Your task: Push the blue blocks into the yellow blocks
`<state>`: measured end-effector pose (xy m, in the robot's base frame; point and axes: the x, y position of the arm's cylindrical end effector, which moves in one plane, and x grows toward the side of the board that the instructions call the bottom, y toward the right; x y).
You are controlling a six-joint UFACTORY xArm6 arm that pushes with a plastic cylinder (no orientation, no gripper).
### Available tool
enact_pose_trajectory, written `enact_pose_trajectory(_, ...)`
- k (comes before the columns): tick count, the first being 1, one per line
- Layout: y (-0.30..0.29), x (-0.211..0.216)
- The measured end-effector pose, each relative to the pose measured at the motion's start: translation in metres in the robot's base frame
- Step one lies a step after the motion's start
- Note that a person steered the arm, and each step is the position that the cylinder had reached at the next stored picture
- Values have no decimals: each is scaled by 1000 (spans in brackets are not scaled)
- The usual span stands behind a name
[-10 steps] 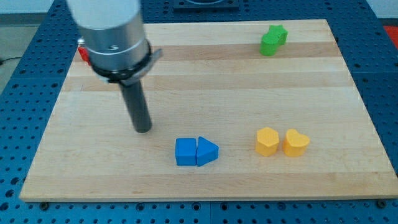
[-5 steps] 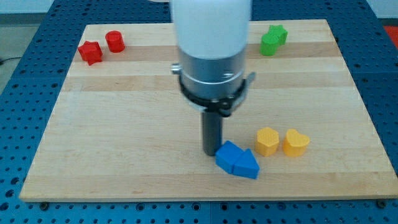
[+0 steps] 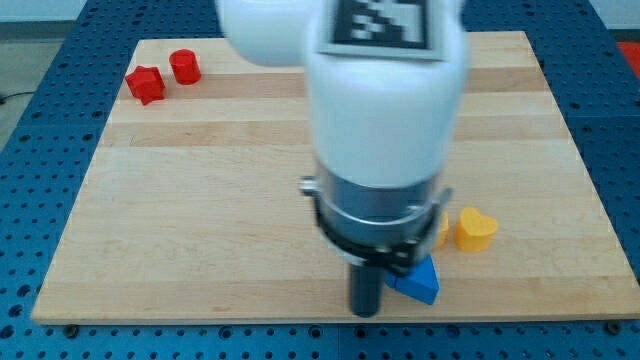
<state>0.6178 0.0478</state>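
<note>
A: My tip (image 3: 366, 311) is seen planted low on the wooden board (image 3: 200, 200), just left of the blue block (image 3: 420, 281); nothing is gripped.

B: And the yellow heart block (image 3: 476, 229) sits up-right, close by; red blocks (image 3: 162, 76) far off.

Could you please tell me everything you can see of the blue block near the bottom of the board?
Only a wedge-shaped corner of the blue block shows, glossy like moulded plastic, pointing toward the view's bottom right; the rest is hidden behind the arm, so its full shape and whether a second blue block sits beside it cannot be told. It lies flat on the wooden board, immediately right of my tip, a small gap away from the rod. The yellow heart-shaped block sits apart, up and right.
</note>
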Motion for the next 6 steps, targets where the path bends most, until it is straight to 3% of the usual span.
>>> enact_pose_trajectory(1,55,-5)
enact_pose_trajectory(2,72,-24)
enact_pose_trajectory(4,32,1)
enact_pose_trajectory(5,-16,-13)
enact_pose_trajectory(6,9,-52)
